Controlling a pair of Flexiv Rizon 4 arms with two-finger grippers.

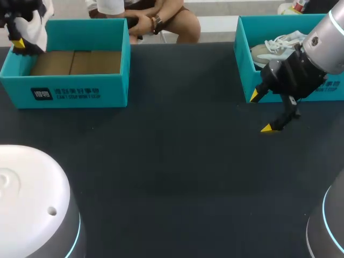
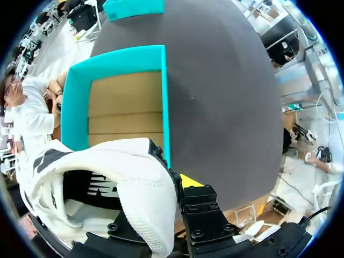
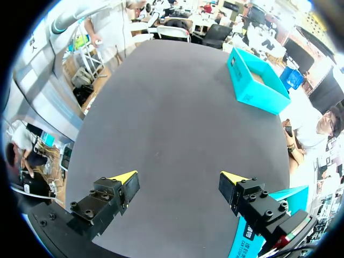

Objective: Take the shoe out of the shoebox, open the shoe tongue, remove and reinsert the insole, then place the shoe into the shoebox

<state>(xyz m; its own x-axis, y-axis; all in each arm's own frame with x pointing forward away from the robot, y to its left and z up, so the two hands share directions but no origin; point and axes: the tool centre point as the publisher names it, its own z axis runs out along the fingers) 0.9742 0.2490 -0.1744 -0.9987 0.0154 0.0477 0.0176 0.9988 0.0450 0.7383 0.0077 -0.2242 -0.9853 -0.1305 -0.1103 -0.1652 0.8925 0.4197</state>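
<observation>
My left gripper (image 1: 20, 40) hangs over the far left corner of the left teal shoebox (image 1: 80, 88), shut on a white shoe (image 1: 36, 24). In the left wrist view the gripper (image 2: 164, 185) pinches the white shoe (image 2: 129, 177) by its rim. One yellow fingertip (image 2: 188, 180) shows and the other is hidden behind the shoe. The shoebox (image 2: 72, 107) lies ahead of the fingers, showing only its brown cardboard floor. My right gripper (image 1: 260, 113) stands open, high over the table just in front of the right teal box (image 1: 244, 64). Nothing is between its fingers (image 3: 123, 180).
A second white shoe (image 1: 271, 48) with laces lies in the right teal box. In the right wrist view that box's wall (image 3: 258, 228) sits beside one finger, and the left shoebox (image 3: 258, 80) is far across the dark table (image 1: 172, 161).
</observation>
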